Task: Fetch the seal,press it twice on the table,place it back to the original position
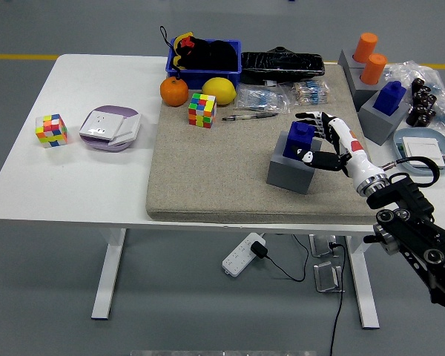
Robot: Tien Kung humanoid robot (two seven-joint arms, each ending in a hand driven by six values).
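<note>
Blue seal (pixel 300 139) seated upright in grey holder (pixel 291 170) on mat, w/ right hand (pixel 328 141) alongside, fingers (pixel 311 116) spread, no longer gripping, just released.

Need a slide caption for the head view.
Right robot hand open beside the blue seal seated in its grey holder.

**Right hand at the blue seal**

On the tabletop's (pixel 96 178) right half, the right hand (pixel 328 141) rests against the blue seal (pixel 299 139), fingers loosely spread around it. The seal sits upright in its grey holder (pixel 289 172) on the beige mat (pixel 208 178).
</note>
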